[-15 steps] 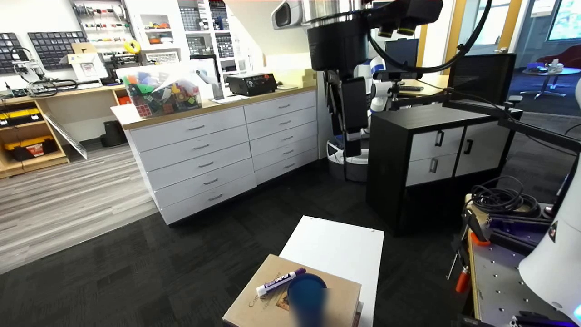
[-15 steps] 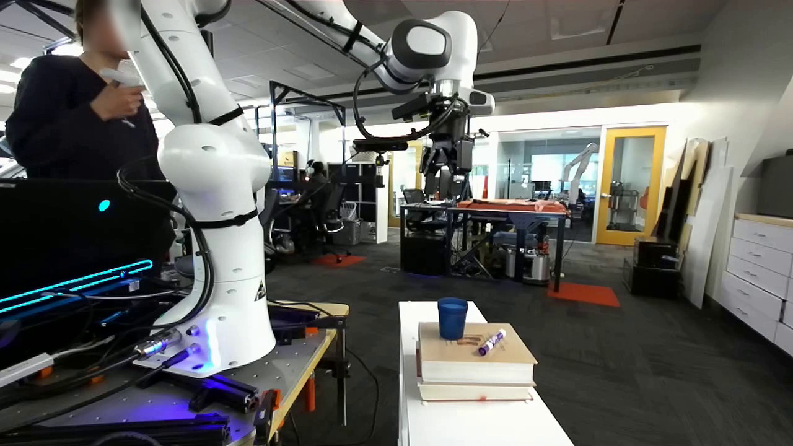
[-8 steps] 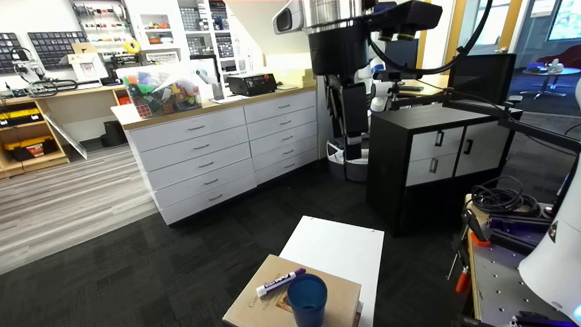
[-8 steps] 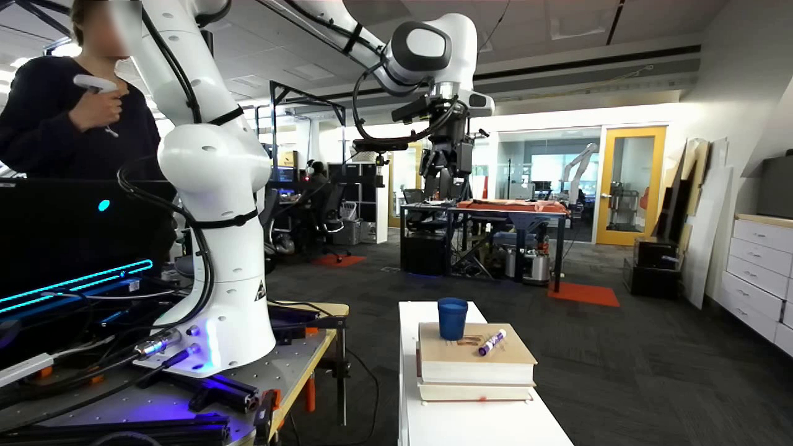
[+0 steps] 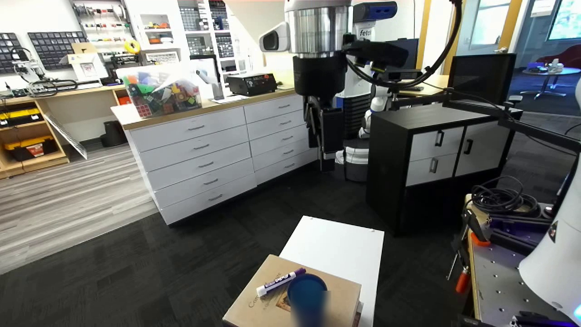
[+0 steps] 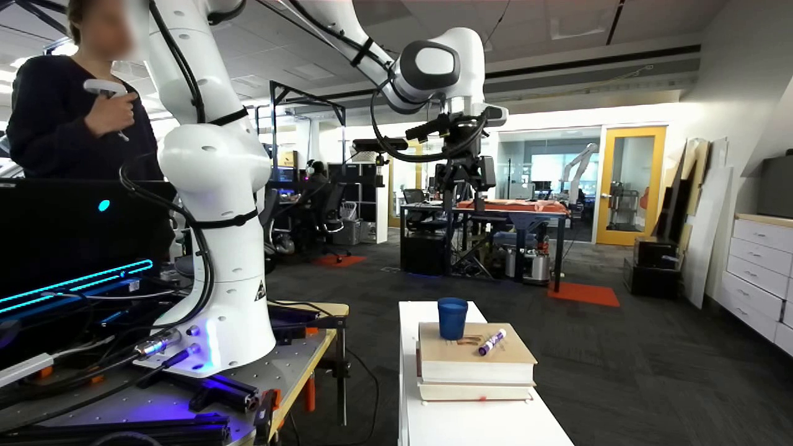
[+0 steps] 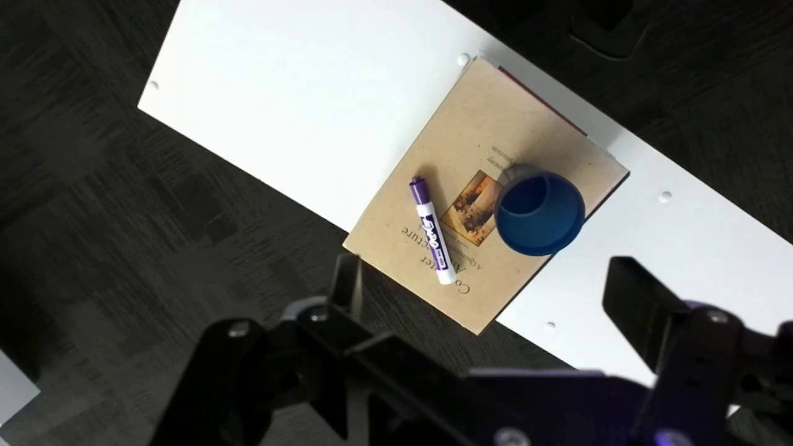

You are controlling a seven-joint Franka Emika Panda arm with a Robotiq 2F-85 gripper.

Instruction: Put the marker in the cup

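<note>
The marker is white with a purple cap and label. It lies flat on the top book in both exterior views (image 5: 280, 282) (image 6: 492, 342) and in the wrist view (image 7: 433, 232). The blue cup stands upright beside it on the same book (image 5: 307, 295) (image 6: 452, 319), and the wrist view looks into it from above (image 7: 539, 214). Marker and cup are apart. My gripper (image 6: 463, 203) is open with nothing between its fingers, high above the books. It also shows in an exterior view (image 5: 324, 163) and the wrist view (image 7: 486, 291), where its fingers are spread wide.
A stack of books (image 6: 477, 371) rests on a narrow white surface (image 5: 340, 243). The robot's base stands on a metal table (image 6: 297, 371). White drawers (image 5: 195, 154) and a black cabinet (image 5: 390, 168) stand behind. A person (image 6: 74, 118) with a hand controller stands behind the robot.
My gripper has shifted leftward in one exterior view and rightward and a little lower in the other. It has turned, and its fingers now show clearly apart. Marker and cup have not moved.
</note>
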